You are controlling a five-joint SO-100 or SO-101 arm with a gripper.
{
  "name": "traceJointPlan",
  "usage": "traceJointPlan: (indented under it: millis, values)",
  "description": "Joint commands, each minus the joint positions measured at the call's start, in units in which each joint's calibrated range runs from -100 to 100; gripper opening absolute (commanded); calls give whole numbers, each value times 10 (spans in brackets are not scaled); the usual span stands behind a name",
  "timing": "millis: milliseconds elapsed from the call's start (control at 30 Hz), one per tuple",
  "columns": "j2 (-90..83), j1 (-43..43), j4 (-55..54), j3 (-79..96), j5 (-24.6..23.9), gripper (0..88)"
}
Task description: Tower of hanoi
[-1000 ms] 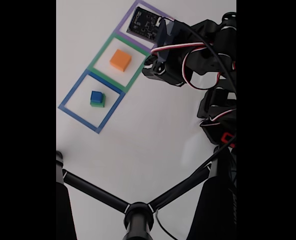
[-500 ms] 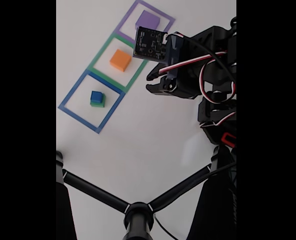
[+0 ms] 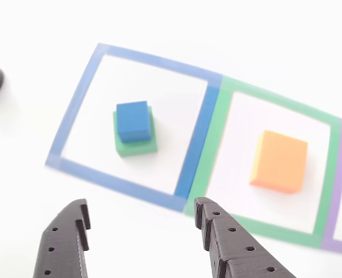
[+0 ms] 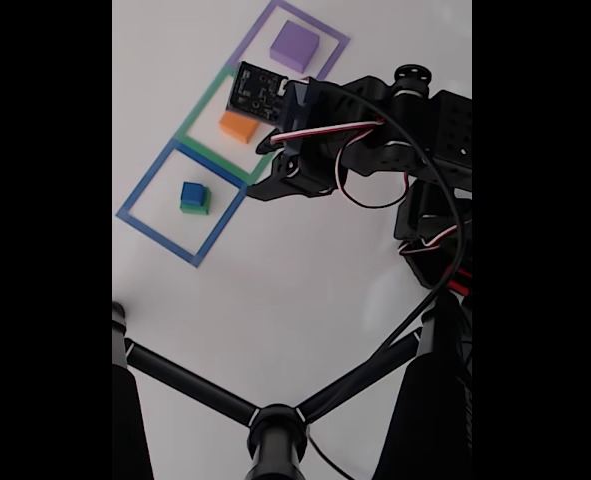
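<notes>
Four blocks make up the puzzle. In the other view, the gripper (image 3: 142, 223) hangs with jaws spread and empty, just short of the blue block (image 3: 132, 121) sitting on the green block (image 3: 137, 142); the orange block (image 3: 279, 161) sits alone in the next outline. In the fixed view, the arm has swung away from the purple block (image 4: 295, 45), now uncovered, toward the blue-taped square (image 4: 183, 203), likely for the blue block.

Blue block (image 3: 132, 120) atop green block (image 3: 137, 143)

Orange block (image 4: 235, 127) partly behind arm
</notes>
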Motion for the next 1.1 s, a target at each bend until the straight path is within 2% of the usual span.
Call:
traceJointPlan:
  millis: [0,267,600,800,1067]
  values:
    - [5,24,-245,131,6,254]
    - [83,34,-546,285,6,352]
    - [264,29,-823,335,6,358]
    - [372,19,-919,309,6,353]
    - [462,-3,-980,272,6,341]
